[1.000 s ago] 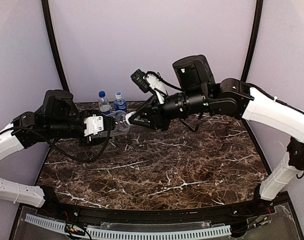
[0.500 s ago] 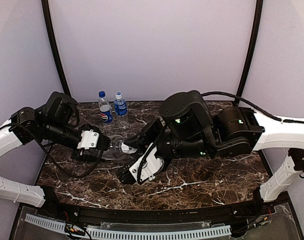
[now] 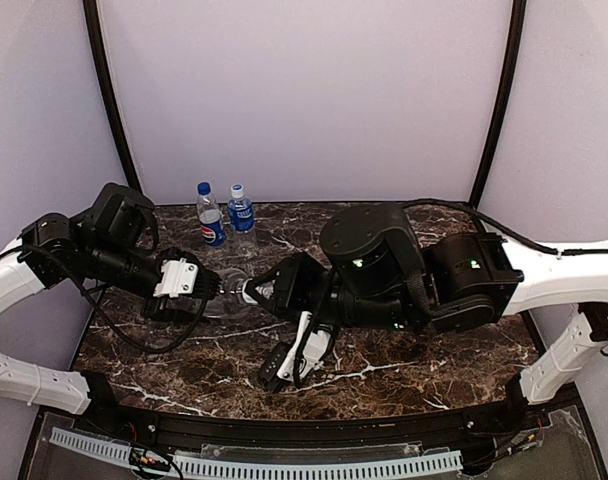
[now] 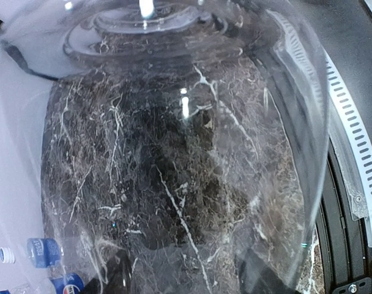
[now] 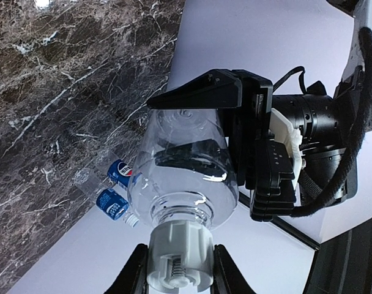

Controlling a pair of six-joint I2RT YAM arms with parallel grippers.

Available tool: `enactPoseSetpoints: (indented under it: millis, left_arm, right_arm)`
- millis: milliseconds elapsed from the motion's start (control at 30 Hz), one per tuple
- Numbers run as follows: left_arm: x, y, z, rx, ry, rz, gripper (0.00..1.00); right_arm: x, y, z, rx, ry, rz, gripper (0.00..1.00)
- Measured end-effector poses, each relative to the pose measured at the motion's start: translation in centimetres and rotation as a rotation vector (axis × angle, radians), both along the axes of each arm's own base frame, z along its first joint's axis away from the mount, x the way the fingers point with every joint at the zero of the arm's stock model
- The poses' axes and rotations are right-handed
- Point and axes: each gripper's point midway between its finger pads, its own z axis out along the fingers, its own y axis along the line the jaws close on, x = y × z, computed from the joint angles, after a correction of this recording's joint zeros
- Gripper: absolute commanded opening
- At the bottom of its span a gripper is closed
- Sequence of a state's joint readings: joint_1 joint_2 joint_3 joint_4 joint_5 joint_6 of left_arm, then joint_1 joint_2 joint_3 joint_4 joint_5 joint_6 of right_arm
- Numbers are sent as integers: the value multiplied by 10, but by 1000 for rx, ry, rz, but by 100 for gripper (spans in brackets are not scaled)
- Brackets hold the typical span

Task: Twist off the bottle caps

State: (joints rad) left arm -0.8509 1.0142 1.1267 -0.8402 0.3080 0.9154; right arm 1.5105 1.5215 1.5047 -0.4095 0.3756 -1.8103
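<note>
Our right jaws, now rolled over, pinch the white cap [image 5: 178, 254] while left jaws clamp the plain bottle [image 5: 183, 165]: unscrewing proceeds

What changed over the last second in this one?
Both arms carried the clear bottle away from the Pepsi bottle and blue-label bottle, toward the middle of the table, while the right wrist rolled. Grips unchanged: left gripper on the body, right gripper on the white cap. Those two bottles stayed put.

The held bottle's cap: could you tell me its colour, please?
The cap is white, clearest in right wrist view.
</note>
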Motion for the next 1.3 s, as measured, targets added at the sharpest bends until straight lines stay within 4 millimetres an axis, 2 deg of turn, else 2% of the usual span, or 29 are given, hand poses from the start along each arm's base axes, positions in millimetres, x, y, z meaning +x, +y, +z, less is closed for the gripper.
enactPoseSetpoints:
  millis: [33,100,200,300,367,433,467,667,767,833,967,1100,1200,1300]
  left_arm:
    - [0,0,0,-1,1,3,31]
    - [1,1,0,0,0,8,31]
    - [1,1,0,1,3,12,31]
    - [-1,-4,4,-21,8,-4,31]
    - [-1,-6,5,-31,9,-6,30]
    - [-1,-7,7,-38,7,-5,30]
    - [0,-7,7,-40,6,-3,30]
    - [5,-11,14,-77,8,35,30]
    - [13,-15,23,-109,-9,69,30]
    - [20,-17,30,-135,-34,97,30]
    - [43,-21,45,-184,-123,176,30]
    - [68,-18,47,-192,-226,271,30]
    - [84,-14,46,-182,-292,329,29]
    - [93,-13,46,-175,-335,363,29]
  right_arm:
    - [0,0,0,1,-5,1,4]
    - [1,1,0,6,-11,-2,34]
    - [2,2,-1,25,0,-14,61]
    - [0,9,11,97,12,-8,74]
    - [0,10,17,130,22,-10,82]
    - [0,10,23,162,28,-15,96]
    - [0,8,24,175,37,-21,98]
    - [2,-15,27,246,130,-79,99]
    - [5,-26,34,326,282,-137,99]
    - [8,-30,46,417,474,-192,99]
    - [35,-40,93,695,972,-312,97]
    - [60,-59,129,956,1445,-389,86]
    - [82,-68,138,1118,1761,-507,84]
    - [96,-62,133,1192,1981,-613,90]
